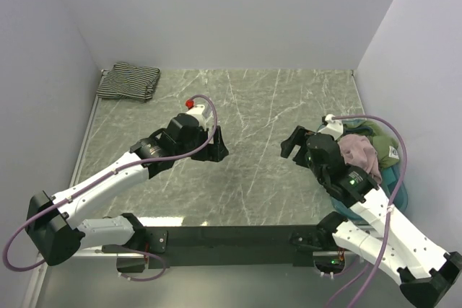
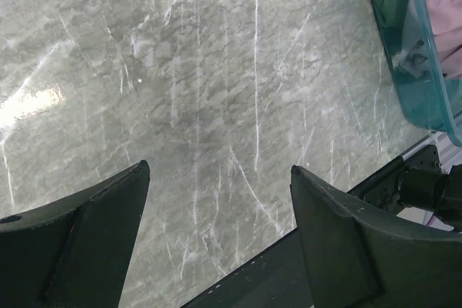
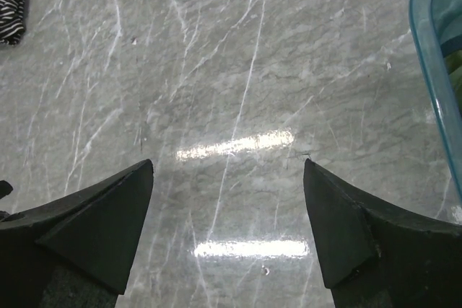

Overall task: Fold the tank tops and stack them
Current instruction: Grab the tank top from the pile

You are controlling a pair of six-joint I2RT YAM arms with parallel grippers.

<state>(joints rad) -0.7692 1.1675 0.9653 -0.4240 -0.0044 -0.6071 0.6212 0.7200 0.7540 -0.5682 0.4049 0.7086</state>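
1. the striped tank top (image 1: pixel 128 81) is laid folded at the far left corner, long axis left-right.
2. the pink tank top (image 1: pixel 356 151) is heaped in the teal tray (image 2: pixel 422 99) at the right; a white label (image 1: pixel 392 151) nearby cannot be read.
3. the left gripper (image 1: pixel 216 148) and right gripper (image 1: pixel 294 146) are spread wide, empty.

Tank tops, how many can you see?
2. The folded black-and-white striped fabric tank top lies at the far left corner of the grey marbled table; the dusty pink fabric tank top sits bunched in the teal plastic tray on the right. Others may hide underneath.
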